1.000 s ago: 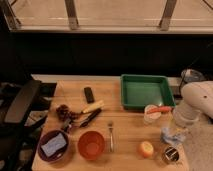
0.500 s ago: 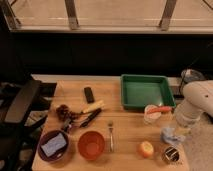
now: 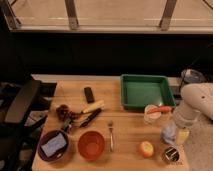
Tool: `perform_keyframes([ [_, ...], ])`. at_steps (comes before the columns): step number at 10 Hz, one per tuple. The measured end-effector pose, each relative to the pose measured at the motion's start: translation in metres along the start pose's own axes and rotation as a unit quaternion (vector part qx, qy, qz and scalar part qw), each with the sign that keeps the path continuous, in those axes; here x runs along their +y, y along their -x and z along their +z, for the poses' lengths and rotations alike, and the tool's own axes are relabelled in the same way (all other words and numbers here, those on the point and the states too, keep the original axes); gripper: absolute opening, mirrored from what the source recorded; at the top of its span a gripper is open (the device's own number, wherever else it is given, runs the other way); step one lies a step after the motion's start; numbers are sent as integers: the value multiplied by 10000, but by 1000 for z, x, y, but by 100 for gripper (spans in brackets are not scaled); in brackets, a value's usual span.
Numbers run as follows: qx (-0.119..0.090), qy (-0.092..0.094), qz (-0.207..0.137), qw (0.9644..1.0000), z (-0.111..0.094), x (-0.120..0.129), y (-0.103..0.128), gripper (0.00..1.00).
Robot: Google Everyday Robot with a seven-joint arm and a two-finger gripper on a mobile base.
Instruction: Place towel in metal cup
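Where the counter begins, at left: a purple bowl holding a pale blue block, well apart from the work.
Middle left: a black bar, a yellow piece and a dark cluster. None of these lie near the coming move.
Middle front: an empty orange bowl with a fork just beside it on the right, its long axis running front to back.
Green tray: at the back right, empty, and clear of the path.
White cup: just in front of the tray, with a red piece across its mouth. It stands close behind and left of the hand.
Fruit: an orange-yellow round at the front, just left of the metal cup and not touching it.
Towel: my reading of the bluish-grey bundle at the hand. It is crumpled, with no clear long axis, and a yellowish shape sits just to its right.
Metal cup: upright at the front right corner, mouth open, directly in front of the towel and very near it.
Hand: at the end of the white arm, which reaches in from the right and sits over the bundle. Whether it grips the towel, or how wide it stands, I cannot tell.
Coming move: probably a short shift toward the front edge, then down.
In the way: the fruit and the counter's corner crowd the metal cup.
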State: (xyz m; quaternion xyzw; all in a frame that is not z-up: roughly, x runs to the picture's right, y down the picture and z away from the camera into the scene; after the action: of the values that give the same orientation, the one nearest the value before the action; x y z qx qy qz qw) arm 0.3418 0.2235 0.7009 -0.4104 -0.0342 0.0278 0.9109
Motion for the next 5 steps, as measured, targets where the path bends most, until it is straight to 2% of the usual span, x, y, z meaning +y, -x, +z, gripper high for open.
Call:
perform_keyframes([
  [3, -49, 164, 46, 9998, 15, 3, -2, 69],
  [5, -92, 189, 63, 9998, 19, 4, -4, 53],
])
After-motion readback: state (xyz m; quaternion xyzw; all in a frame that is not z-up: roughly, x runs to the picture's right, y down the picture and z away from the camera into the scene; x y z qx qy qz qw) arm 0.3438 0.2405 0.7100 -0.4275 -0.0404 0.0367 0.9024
